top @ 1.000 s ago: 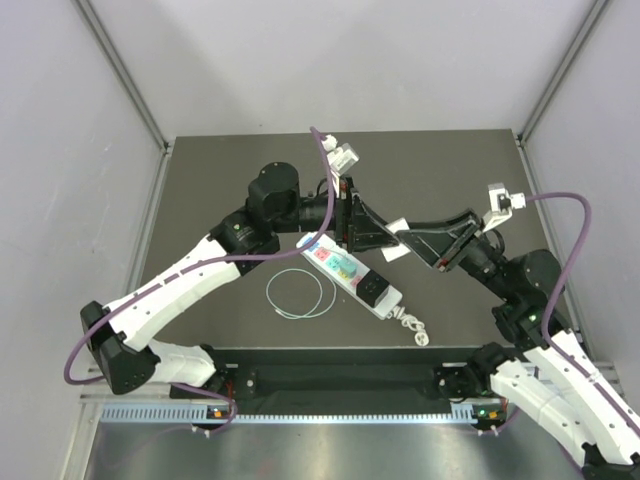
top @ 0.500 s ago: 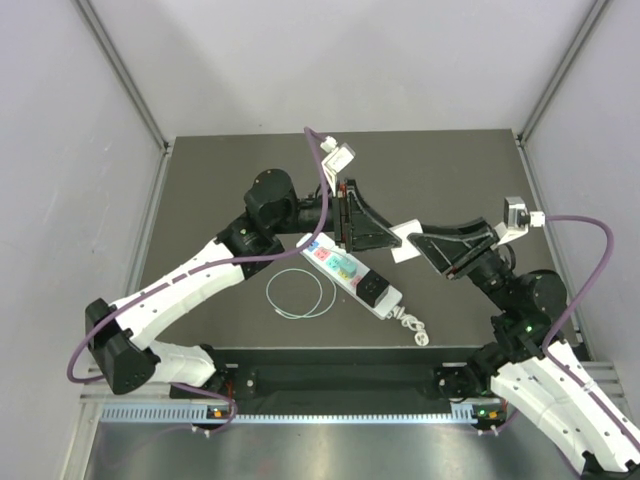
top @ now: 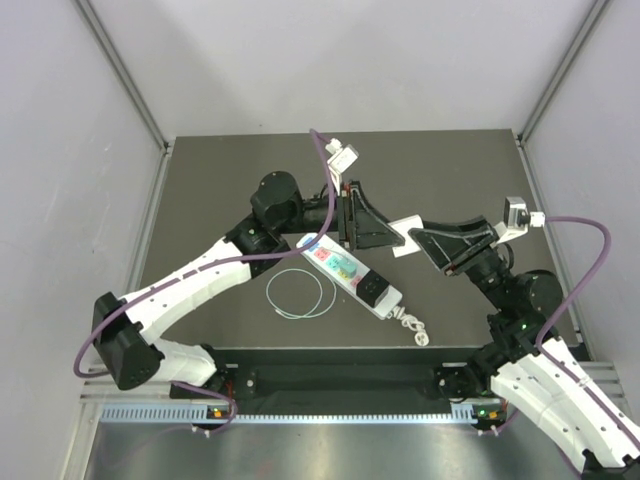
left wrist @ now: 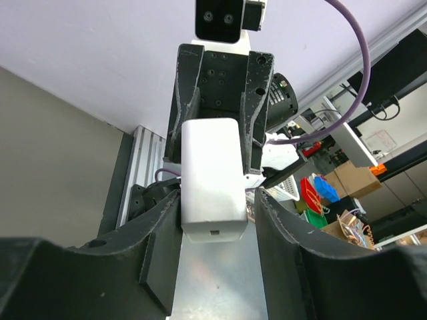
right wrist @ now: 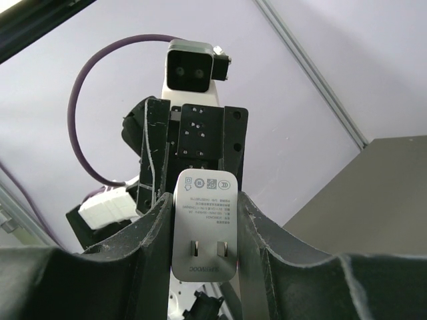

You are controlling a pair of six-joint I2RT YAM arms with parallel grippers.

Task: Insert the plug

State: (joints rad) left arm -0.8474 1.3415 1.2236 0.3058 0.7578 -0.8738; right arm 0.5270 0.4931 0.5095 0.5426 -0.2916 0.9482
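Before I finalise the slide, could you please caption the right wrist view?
White plug adapter, prongs facing the camera, held in the right gripper, with the left gripper facing it just beyond.

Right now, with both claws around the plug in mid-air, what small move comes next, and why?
Probably close the left claw firmly on the plug. Its prongs face the right claw's wrist, so only the left could push them into the power strip.
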